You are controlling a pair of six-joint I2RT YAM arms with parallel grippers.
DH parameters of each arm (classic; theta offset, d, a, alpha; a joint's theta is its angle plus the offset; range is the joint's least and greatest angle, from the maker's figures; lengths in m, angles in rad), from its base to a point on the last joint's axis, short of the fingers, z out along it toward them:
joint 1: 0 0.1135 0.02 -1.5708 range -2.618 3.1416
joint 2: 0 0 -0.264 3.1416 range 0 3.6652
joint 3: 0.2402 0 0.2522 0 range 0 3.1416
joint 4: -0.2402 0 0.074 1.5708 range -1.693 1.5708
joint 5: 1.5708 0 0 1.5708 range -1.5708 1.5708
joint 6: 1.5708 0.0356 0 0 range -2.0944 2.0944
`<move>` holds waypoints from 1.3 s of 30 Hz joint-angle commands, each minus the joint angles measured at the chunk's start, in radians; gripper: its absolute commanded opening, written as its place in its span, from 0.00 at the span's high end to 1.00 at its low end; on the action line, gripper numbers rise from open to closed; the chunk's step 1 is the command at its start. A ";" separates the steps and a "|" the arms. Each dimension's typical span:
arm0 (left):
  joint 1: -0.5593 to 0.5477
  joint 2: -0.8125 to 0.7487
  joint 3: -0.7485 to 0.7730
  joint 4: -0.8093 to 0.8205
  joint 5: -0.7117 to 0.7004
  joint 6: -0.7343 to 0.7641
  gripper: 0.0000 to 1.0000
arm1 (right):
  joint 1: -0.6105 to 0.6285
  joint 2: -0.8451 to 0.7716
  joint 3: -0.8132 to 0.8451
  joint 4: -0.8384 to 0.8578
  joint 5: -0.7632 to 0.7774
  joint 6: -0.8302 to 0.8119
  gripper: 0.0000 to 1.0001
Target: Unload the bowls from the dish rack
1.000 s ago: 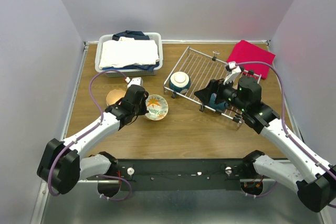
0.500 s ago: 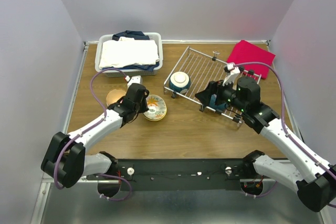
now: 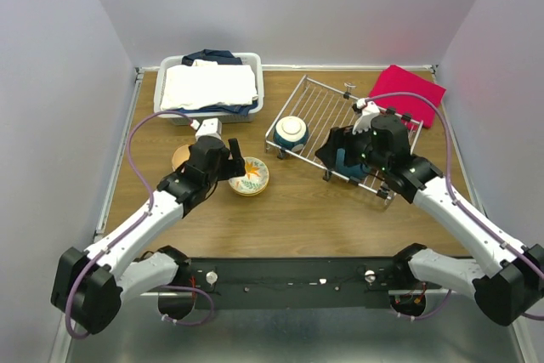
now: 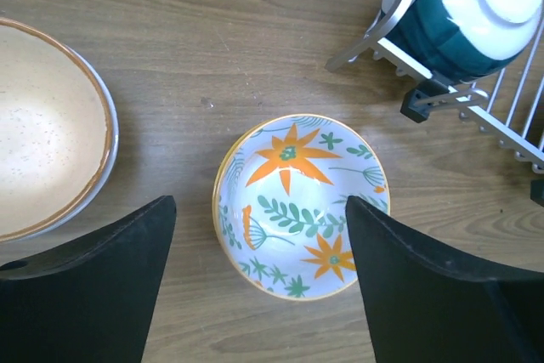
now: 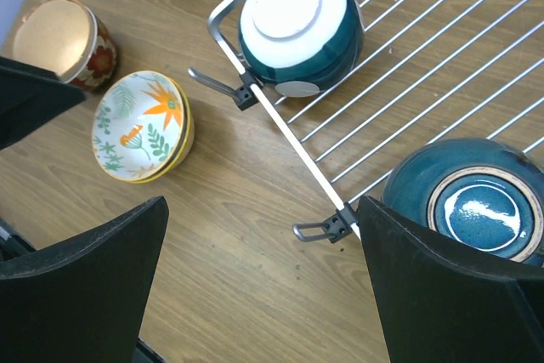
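A floral bowl [image 4: 297, 206] with orange flowers inside stands upright on the wooden table, left of the dish rack [image 3: 333, 106]. My left gripper [image 4: 259, 210] hovers over it, open, its fingers apart on either side and touching nothing. A bowl [image 4: 42, 125] with a beige inside and red floral outside [image 5: 59, 40] sits further left. In the rack, a teal bowl [image 5: 297, 23] lies upside down at the near-left corner. A second teal bowl [image 5: 467, 201] lies upside down at the rack's front edge. My right gripper [image 5: 262, 210] is open above that edge, holding nothing.
A white plastic bin [image 3: 208, 87] of folded cloth stands at the back left. A red cloth [image 3: 406, 93] lies at the back right, behind the rack. The rack's black clips and wire feet [image 5: 319, 229] stick out over the table.
My left gripper has opened and let go of the floral bowl, which now rests on the table. The right gripper has shifted slightly down over the rack's front edge.
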 commanded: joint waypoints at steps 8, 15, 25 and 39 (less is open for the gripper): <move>0.001 -0.380 -0.038 -0.140 -0.071 0.189 0.01 | 0.005 0.275 0.227 -0.030 0.062 -0.102 0.00; 0.001 -0.599 -0.107 -0.186 -0.110 0.220 0.01 | 0.005 0.503 0.375 0.002 0.102 -0.100 0.00; 0.001 -0.681 -0.148 -0.137 -0.131 0.246 0.01 | 0.004 0.778 0.567 -0.068 0.234 -0.109 0.00; 0.001 -0.678 -0.145 -0.131 -0.119 0.254 0.01 | -0.071 0.867 0.604 -0.117 0.481 -0.198 0.00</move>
